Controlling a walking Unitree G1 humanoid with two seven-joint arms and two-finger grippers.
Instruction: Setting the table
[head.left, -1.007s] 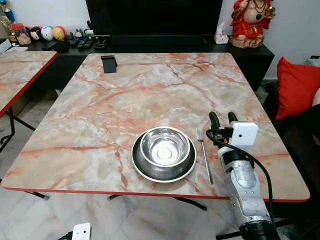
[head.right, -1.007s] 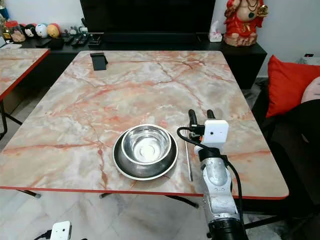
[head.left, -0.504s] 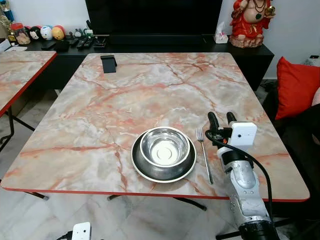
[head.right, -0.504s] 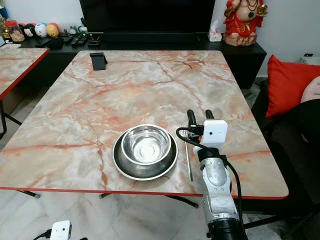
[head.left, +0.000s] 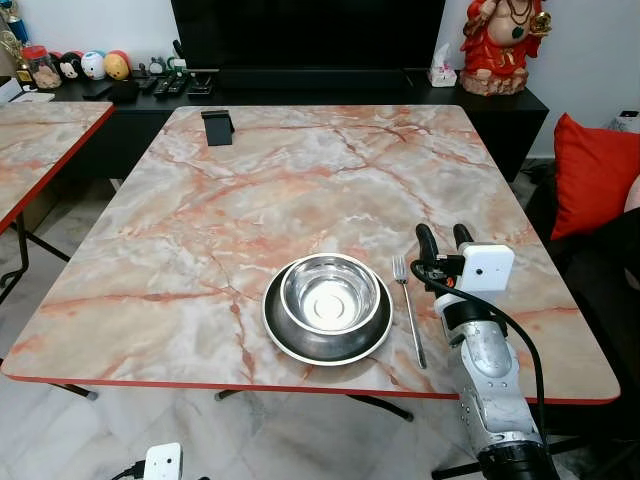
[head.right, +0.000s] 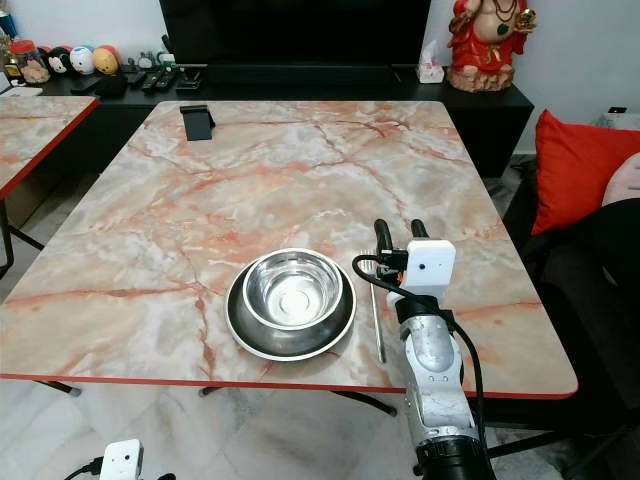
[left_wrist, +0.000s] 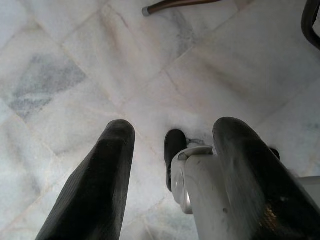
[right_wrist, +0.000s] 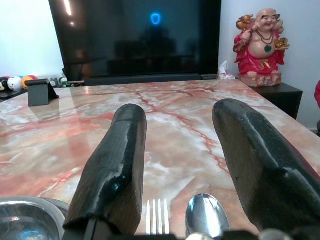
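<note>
The right gripper hovers low over the table, fingers spread wide and holding nothing — the fork and spoon lie just beneath it, the bowl on its plate just to its left. The left gripper hangs open over the floor.

Spoon cut off at the bottom edge of the right wrist view, handle unseen; in the head views hidden behind the right arm. Bowl clipped at the lower left corner there. Cushion cropped by the right edge. Trinkets at upper left too small to identify.
</note>
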